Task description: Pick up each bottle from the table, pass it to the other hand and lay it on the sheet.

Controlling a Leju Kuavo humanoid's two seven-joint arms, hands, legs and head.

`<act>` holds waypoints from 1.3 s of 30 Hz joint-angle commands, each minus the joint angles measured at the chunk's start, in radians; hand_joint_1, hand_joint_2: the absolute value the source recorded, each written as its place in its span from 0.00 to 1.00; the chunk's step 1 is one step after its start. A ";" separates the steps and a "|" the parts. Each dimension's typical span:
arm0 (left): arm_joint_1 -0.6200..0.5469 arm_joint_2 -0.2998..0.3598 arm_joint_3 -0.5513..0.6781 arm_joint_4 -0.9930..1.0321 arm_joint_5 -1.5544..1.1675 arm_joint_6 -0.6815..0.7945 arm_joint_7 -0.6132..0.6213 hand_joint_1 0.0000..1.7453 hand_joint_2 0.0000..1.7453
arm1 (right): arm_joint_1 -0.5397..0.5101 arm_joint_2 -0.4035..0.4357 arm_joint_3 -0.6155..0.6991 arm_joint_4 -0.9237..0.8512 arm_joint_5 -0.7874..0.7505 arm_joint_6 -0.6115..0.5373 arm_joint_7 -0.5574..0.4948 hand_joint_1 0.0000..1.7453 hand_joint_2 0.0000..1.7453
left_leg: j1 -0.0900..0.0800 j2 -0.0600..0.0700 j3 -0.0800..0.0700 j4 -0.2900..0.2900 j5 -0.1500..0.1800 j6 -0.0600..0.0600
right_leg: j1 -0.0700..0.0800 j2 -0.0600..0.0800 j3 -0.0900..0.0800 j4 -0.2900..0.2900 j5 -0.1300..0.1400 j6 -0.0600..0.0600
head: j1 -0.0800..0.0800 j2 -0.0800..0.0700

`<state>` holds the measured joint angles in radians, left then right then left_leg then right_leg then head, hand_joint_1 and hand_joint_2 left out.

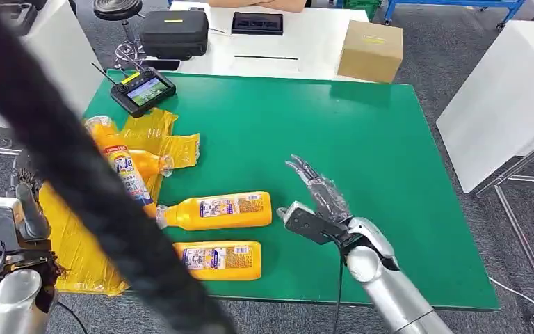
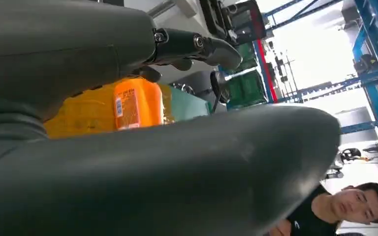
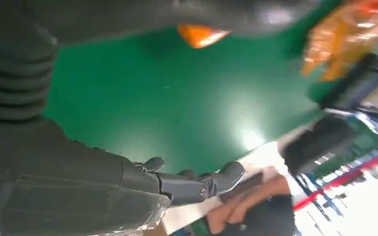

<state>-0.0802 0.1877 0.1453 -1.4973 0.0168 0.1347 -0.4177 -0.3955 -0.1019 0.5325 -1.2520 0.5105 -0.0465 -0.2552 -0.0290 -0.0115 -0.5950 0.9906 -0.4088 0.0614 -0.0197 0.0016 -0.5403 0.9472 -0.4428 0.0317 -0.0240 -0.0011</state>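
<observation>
1. Right hand (image 1: 318,209) sits out over the green table mat (image 1: 361,139), fingers stretched straight and spread, thumb poking out toward the bottles. Nothing in it, and it's well above the table, short of the nearest bottle without touching it.
2. That nearest one is an orange-yellow plastic bottle with a white label (image 1: 217,211), lying flat on the green mat, its neck pointing at the sheet.
3. A second orange-yellow labelled bottle (image 1: 219,260) lies flat right below it, near the table's front edge, roughly parallel to the first.
4. A third bottle, orange-yellow with a blue and white label (image 1: 124,169), already lies on the crinkly yellow plastic sheet (image 1: 76,250) at the table's left side. A thick black cable (image 1: 76,181) blurs across that part of the head view, so I can't make out its lower end.
5. Left hand (image 1: 19,221) is raised well above the table at the left edge by the sheet. Head view shows mostly its grey back, and the left wrist view has a thick thumb (image 2: 177,172) and dark fingers (image 2: 197,46) apart with no bottle between them, so it looks empty and loosely open.
6. Other stuff: black handheld controller with a lit screen (image 1: 142,90) at the mat's back left corner, a black zipped case (image 1: 174,32), a cardboard box (image 1: 370,50) on the white table behind, and a person beyond the table in both wrist views.
</observation>
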 commanded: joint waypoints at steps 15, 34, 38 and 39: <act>-0.023 -0.074 -0.001 -0.004 -0.015 0.018 0.018 0.00 0.00 | -0.154 -0.013 0.099 0.280 0.111 0.096 0.052 0.00 1.00 | 0.001 0.001 0.004 -0.002 0.000 -0.006 | 0.000 0.000 0.004 -0.002 0.000 -0.002 | 0.000 0.000; -0.098 -0.098 -0.029 0.053 -0.057 0.024 0.034 0.00 0.00 | -0.397 0.213 0.287 0.492 0.156 0.117 0.074 0.00 0.00 | 0.001 0.006 0.002 0.000 0.000 -0.006 | 0.001 0.004 0.001 0.002 0.001 -0.003 | 0.000 0.000; -0.085 -0.082 -0.028 0.055 -0.056 0.019 0.037 0.00 0.00 | -0.415 0.244 0.310 0.502 0.163 0.119 0.081 0.00 0.00 | 0.002 0.005 0.003 -0.001 0.000 -0.005 | 0.000 0.003 0.002 0.001 0.000 -0.002 | 0.000 0.000; -0.087 -0.074 -0.029 0.064 -0.051 0.016 0.037 0.00 0.00 | -0.424 0.257 0.316 0.506 0.164 0.124 0.086 0.00 0.00 | 0.002 0.005 0.004 -0.001 0.000 -0.007 | 0.001 0.003 0.003 0.000 0.000 -0.002 | 0.000 0.000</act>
<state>-0.1316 0.1057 0.1156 -1.5076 -0.0359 0.1560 -0.3899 -0.7042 0.0694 0.7396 -0.8881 0.6706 0.0633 -0.1801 -0.0278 -0.0089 -0.5945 0.9907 -0.4080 0.0605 -0.0195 0.0037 -0.5404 0.9489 -0.4425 0.0319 -0.0244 -0.0011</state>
